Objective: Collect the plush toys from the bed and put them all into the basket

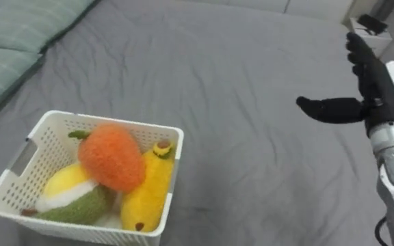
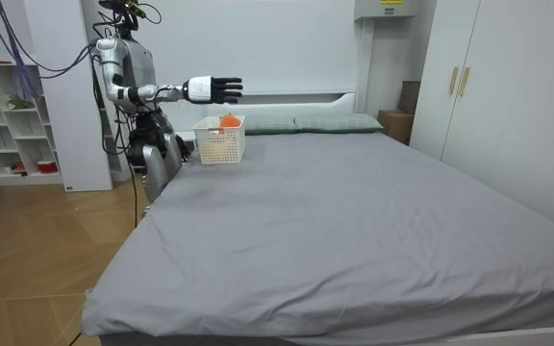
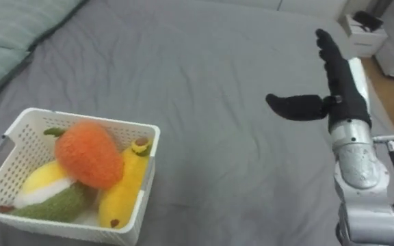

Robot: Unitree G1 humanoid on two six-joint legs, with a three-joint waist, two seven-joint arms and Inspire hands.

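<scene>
Fingers (image 1: 358, 53) of my right hand (image 1: 380, 92) stretched straight, thumb spread, holding nothing above the grey bed (image 1: 238, 75). Near left, the white basket (image 1: 9, 181) held a fuzzy orange toy (image 1: 111, 156), a yellow banana toy (image 1: 149, 195) and a yellow-green toy (image 1: 70, 195).

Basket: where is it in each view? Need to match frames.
Left eye view: basket at lower left, on the bed.
Right eye view: basket at lower left too.
Room view: basket at upper left, under the right robot hand.
Shared landmark: orange toy on top in it.
</scene>
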